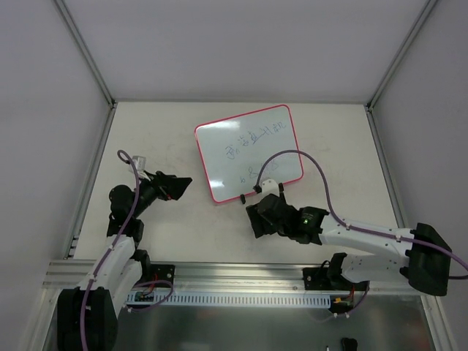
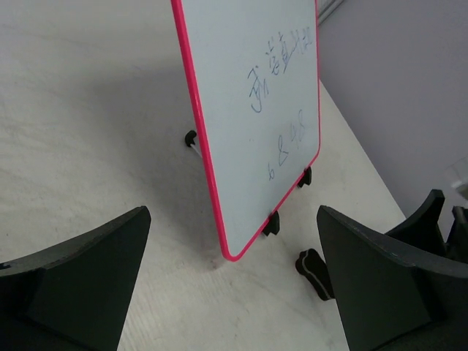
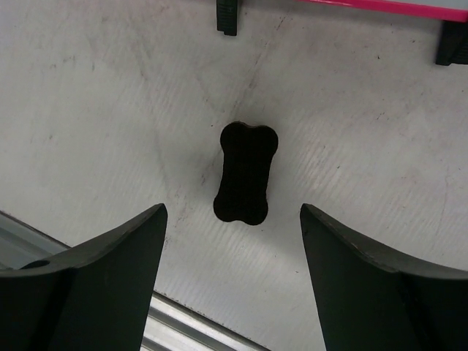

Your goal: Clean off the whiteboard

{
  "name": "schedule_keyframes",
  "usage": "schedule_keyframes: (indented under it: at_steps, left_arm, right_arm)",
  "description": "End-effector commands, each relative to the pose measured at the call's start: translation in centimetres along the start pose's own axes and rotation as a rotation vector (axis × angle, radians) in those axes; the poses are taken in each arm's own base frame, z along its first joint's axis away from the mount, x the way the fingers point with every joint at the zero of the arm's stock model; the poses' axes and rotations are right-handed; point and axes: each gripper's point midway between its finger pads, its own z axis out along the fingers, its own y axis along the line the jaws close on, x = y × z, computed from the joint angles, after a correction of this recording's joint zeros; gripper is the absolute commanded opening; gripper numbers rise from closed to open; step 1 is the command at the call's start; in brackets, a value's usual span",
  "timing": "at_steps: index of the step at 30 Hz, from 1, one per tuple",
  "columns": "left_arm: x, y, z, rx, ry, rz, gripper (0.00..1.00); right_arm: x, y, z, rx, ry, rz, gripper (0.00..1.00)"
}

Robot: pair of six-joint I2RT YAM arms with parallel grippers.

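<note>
The whiteboard point(image 1: 248, 150) has a pink frame and faint blue writing, and stands tilted on black clip feet point(image 3: 227, 18) in the middle of the table. It also shows in the left wrist view point(image 2: 248, 110). A small black bone-shaped eraser point(image 3: 246, 172) lies flat on the table just in front of the board's near edge; it also shows in the left wrist view point(image 2: 314, 272). My right gripper point(image 3: 232, 208) is open and empty, hovering above the eraser with its fingers either side. My left gripper point(image 1: 183, 189) is open and empty, left of the board's near corner.
A metal rail point(image 1: 219, 274) runs along the table's near edge, just on the near side of my right gripper. White walls enclose the table at the left, back and right. A purple cable point(image 1: 314, 164) loops from the right arm over the board's near right corner.
</note>
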Motion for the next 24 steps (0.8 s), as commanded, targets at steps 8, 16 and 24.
schedule_keyframes:
  at_steps: [8,16,24]
  left_arm:
    - [-5.9,-3.3,2.8,0.168,-0.134,0.06,0.99]
    - [-6.1,-2.5,3.7,0.172,-0.148,0.074,0.99]
    - [-6.3,-2.5,3.6,0.167,-0.155,0.117,0.99]
  right_arm:
    - [-0.1,0.4,1.7,0.126,0.106,0.008,0.77]
    - [1.4,0.1,3.1,0.137,0.185,0.056,0.64]
    - [1.9,0.9,4.5,0.111,0.214,0.077,0.65]
